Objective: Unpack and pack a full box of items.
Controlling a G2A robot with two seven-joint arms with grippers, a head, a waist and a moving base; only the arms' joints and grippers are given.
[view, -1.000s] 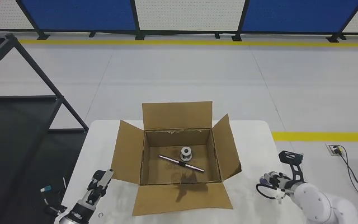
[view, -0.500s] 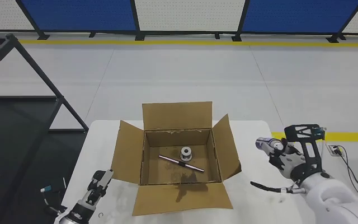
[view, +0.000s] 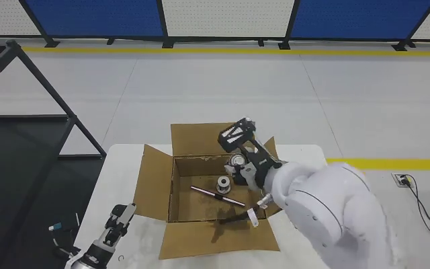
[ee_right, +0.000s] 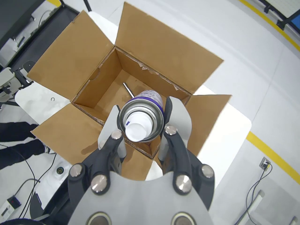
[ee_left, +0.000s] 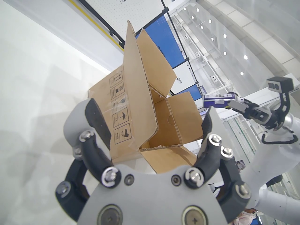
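From above, the box stands open on the bench with all four flaps spread. On its floor lie a thin metal rod and, just beside it, a small round metal part. My right arm leans in over the box's back right corner, while my left claw sits low near the front left corner of the bench, apart from the box. From my left wrist, that claw's fingers are spread wide with nothing between them, and the side of the box is just ahead. Past the far flap my right claw holds a purple-and-white spray can up in the air. From my right wrist, the claw is clamped on the can's sides, with the white cap end toward my wrist and the body pointing down at the opening, over the corner nearest me. The rod shows on the cardboard floor below it. I judge I am in the packing half of the job. Two things are in, the can is held above the box but not yet lowered or let go, and there is plenty of room left. How many items remain outside the box I cannot tell, and the flaps have yet to be folded shut.
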